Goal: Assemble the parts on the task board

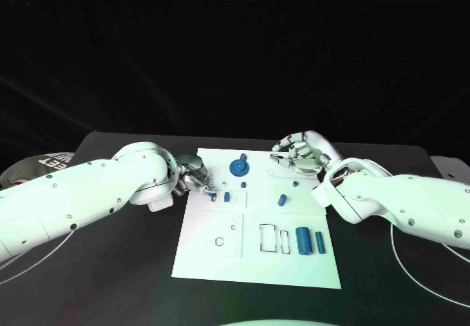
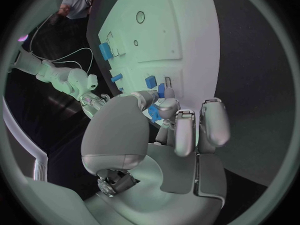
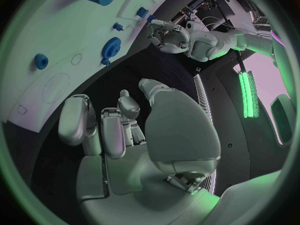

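Task board (image 1: 210, 255): white plate lying mid-tabletop (image 1: 117, 272), long axis running near to far.
Left hand (image 1: 196, 178): at the board's left edge, fingers pinched on a small blue part (image 2: 153, 113) well above the surface.
Right hand (image 1: 301, 155): hovering at the board's far right corner, fingers curled in, nothing in them.
Blue gear (image 1: 239, 166): flat on the far middle of the board.
Two blue cylinders (image 1: 305, 239): near right, side by side, long axes near to far.
Small blue peg (image 1: 282, 200): mid-board, slightly tilted.
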`<state>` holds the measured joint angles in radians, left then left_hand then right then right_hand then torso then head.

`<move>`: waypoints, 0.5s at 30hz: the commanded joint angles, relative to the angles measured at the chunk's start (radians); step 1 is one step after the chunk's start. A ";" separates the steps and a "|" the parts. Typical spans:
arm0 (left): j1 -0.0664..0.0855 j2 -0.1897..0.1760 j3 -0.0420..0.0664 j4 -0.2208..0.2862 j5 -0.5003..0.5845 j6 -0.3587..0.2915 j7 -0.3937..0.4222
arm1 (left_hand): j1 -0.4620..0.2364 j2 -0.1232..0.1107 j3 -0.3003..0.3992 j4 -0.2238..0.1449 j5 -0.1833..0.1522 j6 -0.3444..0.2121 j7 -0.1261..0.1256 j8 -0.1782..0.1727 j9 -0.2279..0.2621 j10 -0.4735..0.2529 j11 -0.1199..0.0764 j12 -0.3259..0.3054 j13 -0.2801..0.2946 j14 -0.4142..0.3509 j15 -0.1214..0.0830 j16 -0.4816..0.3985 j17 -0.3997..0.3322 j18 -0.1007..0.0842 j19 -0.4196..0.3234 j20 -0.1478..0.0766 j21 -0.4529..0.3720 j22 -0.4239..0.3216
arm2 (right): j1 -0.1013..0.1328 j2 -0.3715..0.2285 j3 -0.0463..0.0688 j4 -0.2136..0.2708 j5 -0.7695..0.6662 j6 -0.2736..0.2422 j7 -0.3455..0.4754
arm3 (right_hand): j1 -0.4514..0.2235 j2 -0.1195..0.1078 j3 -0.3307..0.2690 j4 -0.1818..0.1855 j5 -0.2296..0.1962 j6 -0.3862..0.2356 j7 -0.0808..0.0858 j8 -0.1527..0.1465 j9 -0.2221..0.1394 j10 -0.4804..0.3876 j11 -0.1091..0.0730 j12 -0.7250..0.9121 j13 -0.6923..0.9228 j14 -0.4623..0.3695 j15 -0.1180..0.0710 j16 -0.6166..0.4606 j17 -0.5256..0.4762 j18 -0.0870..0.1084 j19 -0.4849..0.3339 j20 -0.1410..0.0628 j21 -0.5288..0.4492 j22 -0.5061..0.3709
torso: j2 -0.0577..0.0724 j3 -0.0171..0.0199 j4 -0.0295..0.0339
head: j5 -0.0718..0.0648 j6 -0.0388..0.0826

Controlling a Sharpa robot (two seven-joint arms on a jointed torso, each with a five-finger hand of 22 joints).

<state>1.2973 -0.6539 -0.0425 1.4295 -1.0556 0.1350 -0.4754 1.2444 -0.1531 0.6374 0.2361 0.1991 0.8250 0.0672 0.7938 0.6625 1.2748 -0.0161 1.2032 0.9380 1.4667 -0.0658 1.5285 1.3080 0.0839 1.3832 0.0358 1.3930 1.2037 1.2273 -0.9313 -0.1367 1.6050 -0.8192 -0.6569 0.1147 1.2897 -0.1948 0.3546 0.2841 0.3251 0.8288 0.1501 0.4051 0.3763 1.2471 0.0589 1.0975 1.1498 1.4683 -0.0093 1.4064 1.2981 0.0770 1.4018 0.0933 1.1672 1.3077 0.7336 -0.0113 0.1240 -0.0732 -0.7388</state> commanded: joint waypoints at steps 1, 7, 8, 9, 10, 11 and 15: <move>-0.002 0.004 -0.001 -0.002 -0.034 0.015 0.003 | -0.003 0.004 0.146 -0.140 0.004 0.002 -0.008 0.004 0.002 0.010 0.000 0.005 0.004 0.083 -0.008 0.001 0.178 -0.007 0.005 0.001 0.003 0.000 | -0.001 0.001 0.000 0.002 -0.003 0.008 0.009 | -0.008 -0.002 0.001 0.003 0.006 0.002 -0.006 0.005 -0.001 0.002 0.000 0.003 0.000 0.035 -0.006 -0.003 0.001 0.005 0.006 -0.004 -0.006 0.079 | 0.002 0.0006 0.0031 | -0.002 0.001; -0.010 0.011 -0.006 -0.011 -0.039 0.016 0.003 | -0.004 0.003 0.147 -0.140 0.004 0.003 -0.009 0.004 0.002 0.010 0.000 0.006 0.006 0.083 -0.008 0.002 0.178 -0.007 0.005 0.001 0.003 0.000 | -0.001 0.001 0.000 0.002 -0.003 0.008 0.009 | -0.008 -0.002 0.001 0.003 0.006 0.002 -0.006 0.005 -0.001 0.002 0.000 0.003 0.000 0.035 -0.006 -0.003 0.001 0.005 0.006 -0.004 -0.006 0.079 | 0.004 -0.0004 0.0076 | -0.007 0.001; -0.012 0.012 -0.007 -0.012 -0.041 0.015 0.003 | -0.004 0.003 0.147 -0.140 0.004 0.003 -0.009 0.004 0.002 0.010 0.000 0.006 0.006 0.083 -0.008 0.002 0.178 -0.007 0.005 0.001 0.003 0.000 | -0.001 0.001 0.000 0.002 -0.003 0.008 0.009 | -0.008 -0.002 0.001 0.003 0.006 0.002 -0.006 0.005 -0.001 0.002 0.000 0.003 0.000 0.035 -0.006 -0.003 0.001 0.005 0.006 -0.004 -0.006 0.079 | 0.004 -0.0005 0.0077 | -0.008 0.001; -0.015 0.014 -0.007 -0.013 -0.043 0.013 0.004 | -0.004 0.003 0.147 -0.140 0.004 0.003 -0.009 0.004 0.002 0.010 0.000 0.006 0.006 0.083 -0.008 0.002 0.178 -0.007 0.005 0.001 0.003 0.000 | -0.001 0.002 0.000 0.002 -0.003 0.008 0.009 | -0.008 -0.002 0.001 0.003 0.006 0.002 -0.006 0.005 -0.001 0.002 0.000 0.003 0.000 0.035 -0.006 -0.003 0.001 0.005 0.006 -0.004 -0.006 0.079 | 0.005 -0.0006 0.0079 | -0.009 0.001; -0.016 0.016 -0.007 -0.015 -0.046 0.012 0.004 | -0.004 0.003 0.147 -0.140 0.004 0.003 -0.009 0.004 0.002 0.010 0.000 0.006 0.006 0.083 -0.008 0.002 0.178 -0.007 0.005 0.001 0.003 0.000 | -0.001 0.002 0.000 0.002 -0.003 0.008 0.010 | -0.008 -0.002 0.001 0.003 0.006 0.002 -0.006 0.005 -0.001 0.002 0.000 0.003 0.000 0.035 -0.006 -0.003 0.001 0.005 0.006 -0.004 -0.006 0.079 | 0.005 -0.0008 0.0080 | -0.009 0.001; -0.018 0.017 -0.007 -0.016 -0.048 0.010 0.005 | -0.005 0.003 0.149 -0.141 0.004 0.003 -0.009 0.005 0.002 0.011 0.000 0.007 0.007 0.083 -0.009 0.002 0.178 -0.007 0.005 0.001 0.003 0.000 | -0.001 0.002 0.000 0.002 -0.003 0.008 0.010 | -0.008 -0.002 0.001 0.003 0.006 0.002 -0.006 0.005 -0.001 0.002 0.000 0.003 0.000 0.035 -0.006 -0.003 0.001 0.005 0.006 -0.004 -0.006 0.079 | 0.005 -0.0006 0.0082 | -0.009 0.000; -0.022 0.022 -0.008 -0.020 -0.057 0.005 0.007 | -0.006 0.003 0.150 -0.142 0.004 0.003 -0.009 0.005 0.003 0.011 0.000 0.007 0.006 0.083 -0.009 0.002 0.178 -0.007 0.005 0.001 0.003 0.000 | -0.001 0.002 0.000 0.002 -0.003 0.008 0.010 | -0.011 -0.001 0.001 0.003 0.008 0.002 -0.007 0.006 -0.002 0.003 -0.001 0.003 -0.001 0.035 -0.007 -0.003 0.002 0.005 0.006 -0.004 -0.007 0.079 | 0.005 -0.0006 0.0103 | -0.013 -0.001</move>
<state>1.2798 -0.6340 -0.0481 1.4110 -1.0918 0.1353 -0.4746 1.2428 -0.1546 0.6375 0.2361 0.1993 0.8265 0.0664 0.7940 0.6647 1.2798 -0.0141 1.2034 0.9429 1.4667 -0.0658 1.5285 1.3078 0.0840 1.3832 0.0358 1.3930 1.2036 1.2270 -0.9301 -0.1368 1.6057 -0.8188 -0.6570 0.1152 1.2897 -0.1948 0.3545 0.2841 0.3303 0.8288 0.1501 0.4051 0.3764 1.2471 0.0590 1.0974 1.1499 1.4683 -0.0093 1.4064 1.2988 0.0770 1.4018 0.0933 1.1636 1.3075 0.7382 -0.0116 0.1321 -0.0836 -0.7387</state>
